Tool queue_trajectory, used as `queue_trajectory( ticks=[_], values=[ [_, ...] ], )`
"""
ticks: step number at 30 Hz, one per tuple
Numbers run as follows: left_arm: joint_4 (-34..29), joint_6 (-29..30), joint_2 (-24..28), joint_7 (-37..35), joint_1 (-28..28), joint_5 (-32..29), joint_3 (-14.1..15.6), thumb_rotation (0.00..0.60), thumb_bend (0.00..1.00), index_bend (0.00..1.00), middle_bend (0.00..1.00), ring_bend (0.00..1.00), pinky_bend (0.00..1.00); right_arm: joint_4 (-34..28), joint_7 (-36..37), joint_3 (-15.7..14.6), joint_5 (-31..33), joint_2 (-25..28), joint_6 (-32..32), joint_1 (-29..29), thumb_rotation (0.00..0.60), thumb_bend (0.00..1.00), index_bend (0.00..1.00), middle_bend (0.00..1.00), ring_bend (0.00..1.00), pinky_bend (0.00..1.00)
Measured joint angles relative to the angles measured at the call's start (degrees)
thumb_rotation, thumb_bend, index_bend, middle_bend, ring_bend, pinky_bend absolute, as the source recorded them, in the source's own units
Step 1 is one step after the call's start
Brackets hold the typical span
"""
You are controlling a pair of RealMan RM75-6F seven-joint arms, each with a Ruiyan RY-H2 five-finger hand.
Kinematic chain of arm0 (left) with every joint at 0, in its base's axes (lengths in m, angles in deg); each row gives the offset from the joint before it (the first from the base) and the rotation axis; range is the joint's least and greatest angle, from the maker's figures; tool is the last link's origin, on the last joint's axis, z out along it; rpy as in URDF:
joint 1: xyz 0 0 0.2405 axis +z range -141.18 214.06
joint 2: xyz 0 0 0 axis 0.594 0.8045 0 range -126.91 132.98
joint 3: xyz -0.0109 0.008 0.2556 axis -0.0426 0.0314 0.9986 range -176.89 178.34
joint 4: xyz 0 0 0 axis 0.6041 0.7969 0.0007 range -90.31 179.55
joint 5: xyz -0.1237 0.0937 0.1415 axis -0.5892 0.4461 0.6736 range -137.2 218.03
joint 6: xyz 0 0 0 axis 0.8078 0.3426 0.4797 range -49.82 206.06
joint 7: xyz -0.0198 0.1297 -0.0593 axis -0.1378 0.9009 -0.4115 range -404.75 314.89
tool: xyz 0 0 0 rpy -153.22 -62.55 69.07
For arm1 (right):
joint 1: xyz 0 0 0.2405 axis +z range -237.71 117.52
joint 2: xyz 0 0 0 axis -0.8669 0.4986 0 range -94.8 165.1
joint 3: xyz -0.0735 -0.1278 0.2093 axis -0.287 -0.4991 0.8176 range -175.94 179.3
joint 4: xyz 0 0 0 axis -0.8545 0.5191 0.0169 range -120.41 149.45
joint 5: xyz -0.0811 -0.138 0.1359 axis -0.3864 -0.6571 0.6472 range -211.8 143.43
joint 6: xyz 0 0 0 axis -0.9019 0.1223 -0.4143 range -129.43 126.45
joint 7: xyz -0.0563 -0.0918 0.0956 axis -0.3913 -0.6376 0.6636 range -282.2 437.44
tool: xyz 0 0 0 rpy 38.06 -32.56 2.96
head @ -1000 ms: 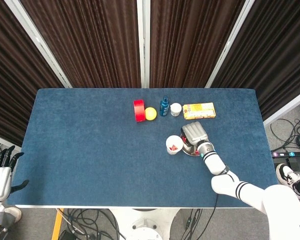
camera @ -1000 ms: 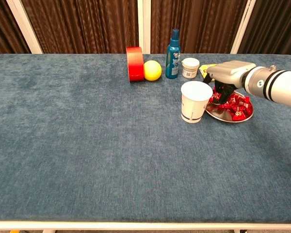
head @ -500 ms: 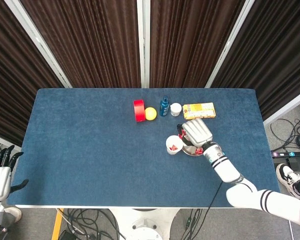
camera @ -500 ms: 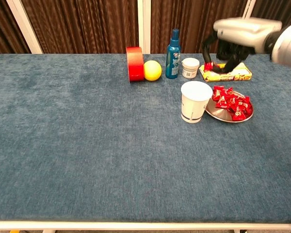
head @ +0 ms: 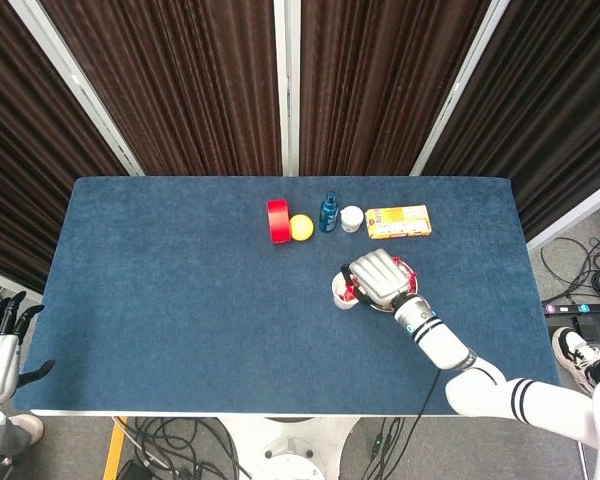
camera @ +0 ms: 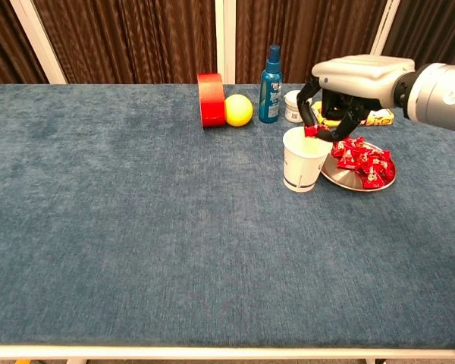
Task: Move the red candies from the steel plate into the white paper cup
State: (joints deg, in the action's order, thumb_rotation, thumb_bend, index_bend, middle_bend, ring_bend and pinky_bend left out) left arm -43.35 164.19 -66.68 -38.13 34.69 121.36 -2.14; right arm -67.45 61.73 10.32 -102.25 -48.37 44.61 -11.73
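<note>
Right hand (camera: 341, 91) above the cup (camera: 304, 159), pinching one red candy (camera: 312, 132) over its open mouth. More candies (camera: 362, 160) heaped on the plate (camera: 358, 182), just beside the cup. Left hand (head: 0, 345) off the table edge, fingers spread, holding nothing.

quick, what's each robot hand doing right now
Left robot hand: open, off the table, holding nothing.
Right robot hand: pinching a red candy over the cup.

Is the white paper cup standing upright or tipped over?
Upright. The white paper cup stands on its base, open mouth up, beside the steel plate; the right hand holds a red candy above it.
</note>
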Motion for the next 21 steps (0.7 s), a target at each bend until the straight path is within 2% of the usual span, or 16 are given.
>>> queue_trajectory(
  ticks=[3, 6, 7, 15, 21],
  values=[
    [0.1, -0.2, 0.0, -0.1, 0.0, -0.1, 0.0, 0.600, 0.00, 0.26, 0.15, 0.09, 0.13, 0.3, -0.4, 0.0, 0.7, -0.2, -0.4, 0.4, 0.600, 0.26, 0.40, 0.98, 0.95, 1.00],
    [0.1, 0.0, 0.0, -0.2, 0.0, 0.1, -0.1, 0.600, 0.00, 0.26, 0.15, 0.09, 0.13, 0.1, -0.5, 0.2, 1.0, 0.0, -0.1, 0.3, 0.600, 0.14, 0.37, 0.98, 0.96, 1.00],
    [0.1, 0.1, 0.0, -0.2, 0.0, 0.1, -0.1, 0.600, 0.00, 0.26, 0.15, 0.09, 0.13, -0.2, -0.3, 0.4, 1.1, 0.2, 0.5, 0.2, 0.600, 0.13, 0.37, 0.98, 0.96, 1.00],
    [0.2, 0.5, -0.1, -0.3, 0.1, 0.6, -0.1, 0.600, 0.00, 0.26, 0.15, 0.09, 0.13, -1.0, 0.7, 0.8, 1.5, 3.8, 4.6, -2.8, 0.600, 0.14, 0.39, 0.98, 0.96, 1.00],
    [0.2, 0.4, -0.4, -0.3, 0.0, 0.9, 0.1, 0.600, 0.00, 0.26, 0.15, 0.09, 0.13, 1.3, -1.0, -2.7, 3.8, 4.9, 2.4, -4.7, 0.600, 0.18, 0.42, 0.98, 0.96, 1.00]
  ],
)
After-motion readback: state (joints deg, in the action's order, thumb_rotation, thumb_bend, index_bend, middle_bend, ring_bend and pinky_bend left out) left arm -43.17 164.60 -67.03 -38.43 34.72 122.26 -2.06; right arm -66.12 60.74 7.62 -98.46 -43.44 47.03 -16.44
